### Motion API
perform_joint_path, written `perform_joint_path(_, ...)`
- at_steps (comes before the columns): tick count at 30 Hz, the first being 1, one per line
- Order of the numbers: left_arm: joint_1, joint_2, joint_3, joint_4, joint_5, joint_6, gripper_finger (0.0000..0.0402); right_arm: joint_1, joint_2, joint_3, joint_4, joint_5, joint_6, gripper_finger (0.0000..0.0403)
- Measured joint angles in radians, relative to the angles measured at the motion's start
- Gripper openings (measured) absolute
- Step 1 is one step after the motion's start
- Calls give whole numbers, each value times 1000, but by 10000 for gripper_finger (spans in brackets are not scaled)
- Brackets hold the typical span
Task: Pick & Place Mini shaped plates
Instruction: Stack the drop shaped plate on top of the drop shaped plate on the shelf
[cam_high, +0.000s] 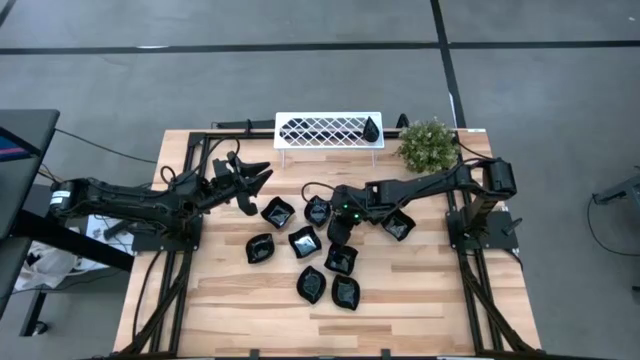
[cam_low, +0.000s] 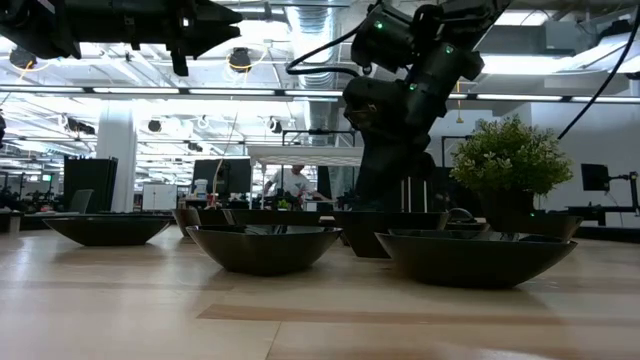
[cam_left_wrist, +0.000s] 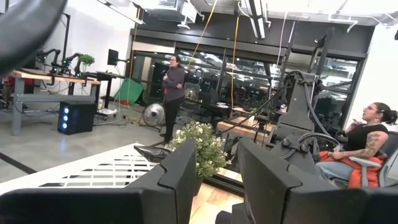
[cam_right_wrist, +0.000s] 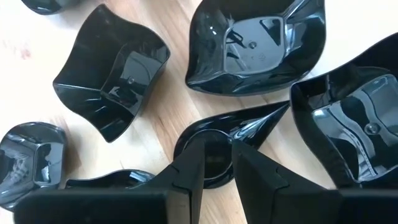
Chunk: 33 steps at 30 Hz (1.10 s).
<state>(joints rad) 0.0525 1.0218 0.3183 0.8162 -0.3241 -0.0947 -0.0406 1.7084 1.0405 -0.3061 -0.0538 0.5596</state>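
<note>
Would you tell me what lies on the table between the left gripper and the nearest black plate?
In the high view, only bare wood separates the left gripper, raised with fingers open, from the nearest mini plate; nothing else lies between them.

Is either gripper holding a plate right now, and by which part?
The right gripper is down over a teardrop plate, one finger inside its rounded end; a closed hold cannot be told. The left gripper is raised, open and empty.

1. Mini shaped plates (cam_high: 305, 240) clustered mid-table, betw my two arms.
2. My right gripper (cam_high: 338, 232) over cluster, directly above a teardrop plate (cam_right_wrist: 217, 140).
3. My left gripper (cam_high: 252, 180) left of cluster, raised.
4. Rack (cam_high: 328, 130) at far edge; one plate (cam_high: 371, 128) on its right end; plant (cam_high: 428, 145) just right of rack.
</note>
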Motion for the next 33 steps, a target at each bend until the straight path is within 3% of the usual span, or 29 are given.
perform_joint_path(33,0,0,0,0,0,0,122,2,1,0,-40,55,4,88)
